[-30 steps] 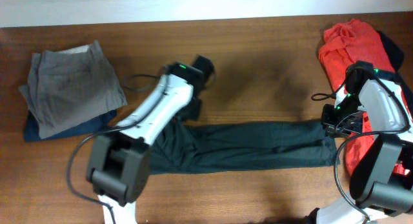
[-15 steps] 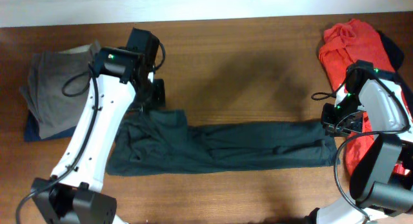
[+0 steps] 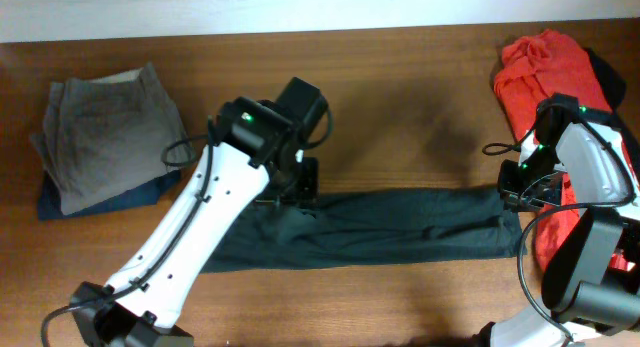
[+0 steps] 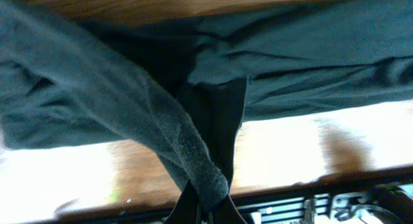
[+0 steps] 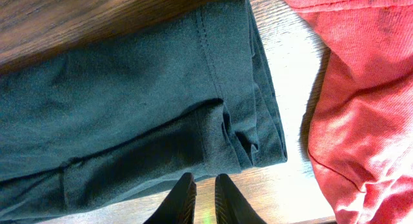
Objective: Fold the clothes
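Observation:
Dark green trousers [image 3: 400, 227] lie stretched across the table from left to right. My left gripper [image 3: 303, 179] is over their left, waist end. In the left wrist view it [image 4: 210, 201] is shut on a raised fold of the trousers [image 4: 310, 50]. My right gripper [image 3: 512, 192] is at the right, leg-end hem. In the right wrist view its fingers [image 5: 205, 188] are slightly open with nothing between them. They hover over bare wood just off the hem of the trousers [image 5: 129, 108].
A folded pile of grey trousers [image 3: 105, 137] on a navy garment [image 3: 60, 199] lies at the far left. A crumpled red garment [image 3: 545, 67] lies at the far right over a dark one [image 3: 610, 77]. It also shows beside the hem [image 5: 361, 88].
My left arm swung out to the far left and has come back right and nearer, carrying the waist end of the trousers with it. The right arm has not moved.

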You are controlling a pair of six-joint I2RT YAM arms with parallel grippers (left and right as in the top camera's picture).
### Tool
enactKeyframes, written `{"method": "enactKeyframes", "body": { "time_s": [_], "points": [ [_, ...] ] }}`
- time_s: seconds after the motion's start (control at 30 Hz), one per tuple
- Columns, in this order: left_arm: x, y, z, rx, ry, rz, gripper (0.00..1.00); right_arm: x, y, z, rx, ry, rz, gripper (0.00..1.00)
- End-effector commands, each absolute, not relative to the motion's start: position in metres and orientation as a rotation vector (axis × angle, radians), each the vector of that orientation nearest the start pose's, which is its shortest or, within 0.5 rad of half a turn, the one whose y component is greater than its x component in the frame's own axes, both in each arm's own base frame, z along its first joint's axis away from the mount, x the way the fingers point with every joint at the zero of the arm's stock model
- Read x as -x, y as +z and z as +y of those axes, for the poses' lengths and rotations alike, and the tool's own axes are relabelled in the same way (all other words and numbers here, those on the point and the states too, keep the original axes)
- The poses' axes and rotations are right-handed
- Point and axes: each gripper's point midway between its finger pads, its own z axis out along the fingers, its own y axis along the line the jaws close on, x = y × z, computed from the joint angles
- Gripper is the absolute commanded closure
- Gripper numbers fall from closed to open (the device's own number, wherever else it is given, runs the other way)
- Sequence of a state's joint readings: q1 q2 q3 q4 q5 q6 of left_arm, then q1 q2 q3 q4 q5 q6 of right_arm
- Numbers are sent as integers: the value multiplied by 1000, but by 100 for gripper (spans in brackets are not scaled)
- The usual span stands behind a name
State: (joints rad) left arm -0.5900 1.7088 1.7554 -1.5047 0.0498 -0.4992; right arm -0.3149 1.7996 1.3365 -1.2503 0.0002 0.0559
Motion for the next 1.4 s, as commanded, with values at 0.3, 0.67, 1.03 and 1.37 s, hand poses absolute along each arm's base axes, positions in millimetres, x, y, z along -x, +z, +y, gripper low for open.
{"method": "enactKeyframes", "body": {
  "time_s": [0.3,0.67,1.03,1.37],
  "points": [
    [-272,203,-211,-164,-170,2956,100,-275,73,-92,-628,27,3214,84],
    [-289,155,-211,-155,-100,2908,88,-275,73,-92,-628,27,3215,84],
    [-385,185,-126,71,71,2672,41,-275,73,-90,-628,40,3213,84],
    [-428,90,-89,172,-54,2862,41,-276,73,-90,-627,39,3213,83]
  ]
}}
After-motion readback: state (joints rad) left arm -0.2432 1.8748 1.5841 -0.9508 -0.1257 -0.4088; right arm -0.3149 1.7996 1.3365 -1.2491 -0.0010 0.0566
